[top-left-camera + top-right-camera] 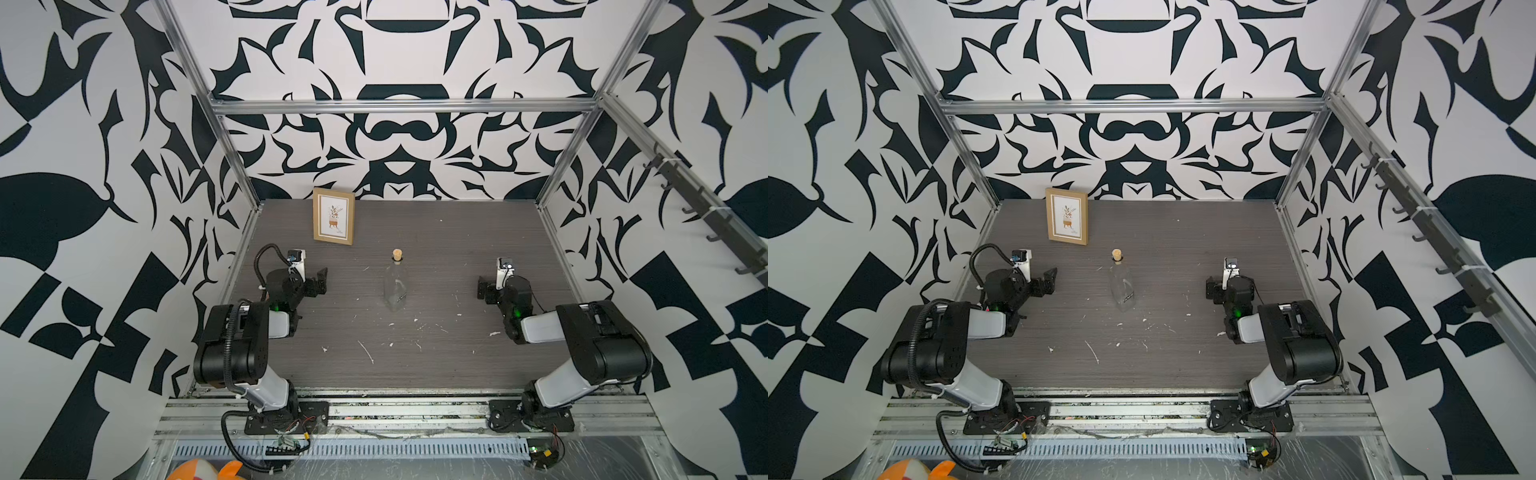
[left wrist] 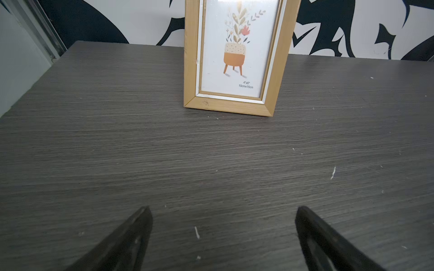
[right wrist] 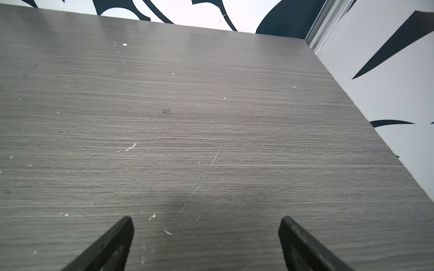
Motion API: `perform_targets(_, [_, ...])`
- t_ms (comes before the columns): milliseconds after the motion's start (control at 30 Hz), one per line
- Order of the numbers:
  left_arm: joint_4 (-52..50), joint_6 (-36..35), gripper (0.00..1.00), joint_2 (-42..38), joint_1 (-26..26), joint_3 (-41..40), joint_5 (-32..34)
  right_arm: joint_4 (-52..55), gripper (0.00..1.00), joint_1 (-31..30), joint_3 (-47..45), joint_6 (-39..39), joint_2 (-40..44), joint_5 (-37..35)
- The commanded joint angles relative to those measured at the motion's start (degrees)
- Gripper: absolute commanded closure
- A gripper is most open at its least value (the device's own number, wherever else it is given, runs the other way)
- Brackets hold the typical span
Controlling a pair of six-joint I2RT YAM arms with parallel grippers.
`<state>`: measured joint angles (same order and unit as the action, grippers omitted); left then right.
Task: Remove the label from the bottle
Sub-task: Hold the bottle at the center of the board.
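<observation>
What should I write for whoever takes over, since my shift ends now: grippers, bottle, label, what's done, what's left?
Left gripper: open, empty, low over the table, facing the picture frame.
Right gripper: open, empty, over the table.
Bottle: upright mid-table, cork stopper in, neither gripper touching it.
Label: seemingly on the bottle's lower body, too small to be sure.
Done: nothing evident. Left: hold the bottle, peel the label.

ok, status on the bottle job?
Both open, empty: left gripper, right gripper. Corked bottle upright between the arms, label on it. Only white scraps around.
</observation>
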<state>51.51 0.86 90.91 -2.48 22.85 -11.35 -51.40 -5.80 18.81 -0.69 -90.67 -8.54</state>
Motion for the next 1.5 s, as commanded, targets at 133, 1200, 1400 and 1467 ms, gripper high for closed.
perform_targets(133, [0.7,0.41,0.01,-1.15,0.19,-1.04,0.25,-1.02,0.0,0.17,1.52,-0.56,1.46,0.3])
perform_targets(1200, [-1.66,-1.49,0.01,-14.97,0.19,-5.61,-5.8,8.22,0.0,0.14,-1.89,0.11,20.2,1.97])
perform_targets(1400, [-16.76,6.6,0.01,-25.35,1.93,3.77,-15.18,27.16,0.0,0.18,3.07,8.52,39.39,3.19])
perform_targets(1467, [-24.63,16.73,0.01,-26.77,2.03,10.2,-10.19,27.77,0.0,0.18,2.41,14.24,46.3,2.6])
